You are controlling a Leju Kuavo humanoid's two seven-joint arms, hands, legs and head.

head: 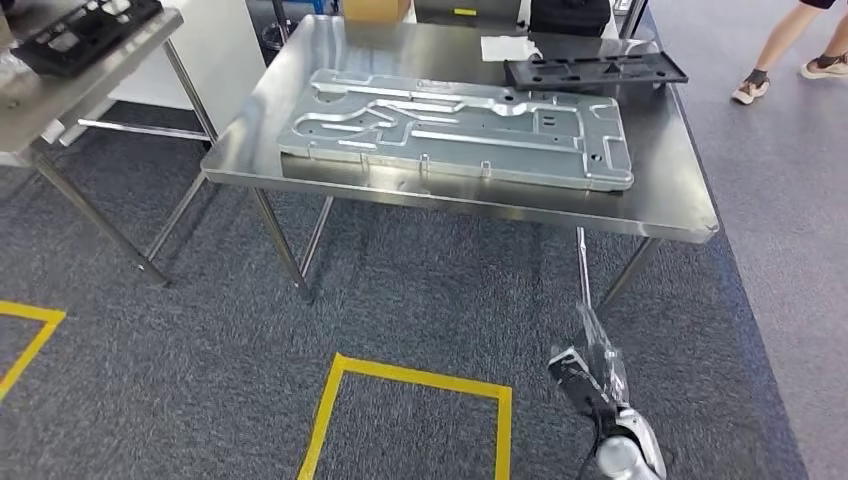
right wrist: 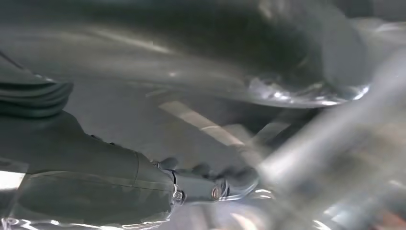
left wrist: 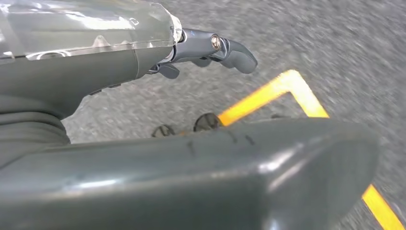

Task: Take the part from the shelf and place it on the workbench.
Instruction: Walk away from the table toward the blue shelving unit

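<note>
A: What are the hands doing?
B: The right hand [head: 590, 375] hangs low beside the tabletop [head: 660, 200], wrapped in clear plastic; its grip is unreadable. The left hand [left wrist: 210, 50] hangs over grey carpet [left wrist: 335, 43], fingers apart, holding nothing.
A: And the part?
B: The part [head: 455, 125], a large metal panel, lies flat on the tabletop.

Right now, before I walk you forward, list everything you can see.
Workbench: one, steel, ahead.
Metal panel: one, silver-grey, flat on the workbench.
Black tray: one, far right of the workbench.
White sheet: one, far edge of the workbench.
Side table: one, steel, left, bearing a black part.
Floor tape: yellow, on grey carpet.
Person: legs, far right.
Right hand: wrapped in clear plastic.
Left hand: holds nothing.
</note>
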